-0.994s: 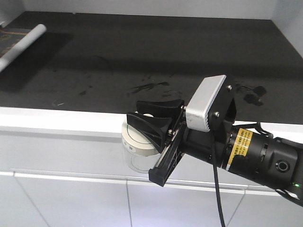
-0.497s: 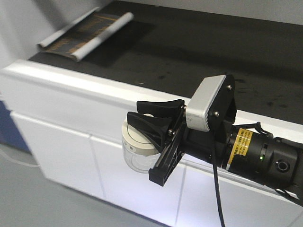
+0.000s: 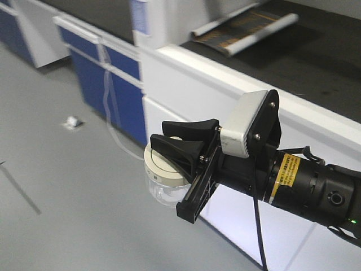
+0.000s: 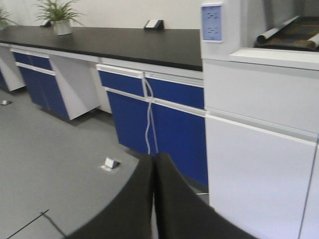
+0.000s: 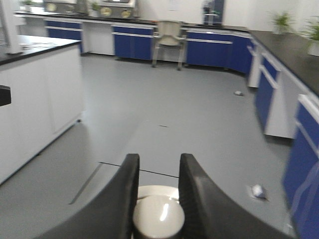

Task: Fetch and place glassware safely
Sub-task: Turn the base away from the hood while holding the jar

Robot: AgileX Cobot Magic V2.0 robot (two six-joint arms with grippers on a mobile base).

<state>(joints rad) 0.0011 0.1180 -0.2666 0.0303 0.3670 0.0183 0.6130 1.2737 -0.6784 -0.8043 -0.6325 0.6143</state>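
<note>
The glassware is a small clear jar with a cream-white lid, hanging in the air over the grey floor beside a white cabinet. My right gripper is shut on the lid's central knob. In the right wrist view the knob sits pinched between the two black fingers, with the lid's rim just beyond it. In the left wrist view my left gripper is shut, its fingers pressed together with nothing in them. The left arm does not show in the front view.
A white cabinet with a black top runs along the right, a rolled sheet lying on it. Blue-fronted benches stand at the back left, a cable hanging down one. A small white scrap lies on the floor. A chair stands far off.
The front view has swung left: the black-topped counter slid off to the upper right and grey floor and blue benches came in. The right gripper kept the jar in the same hold.
</note>
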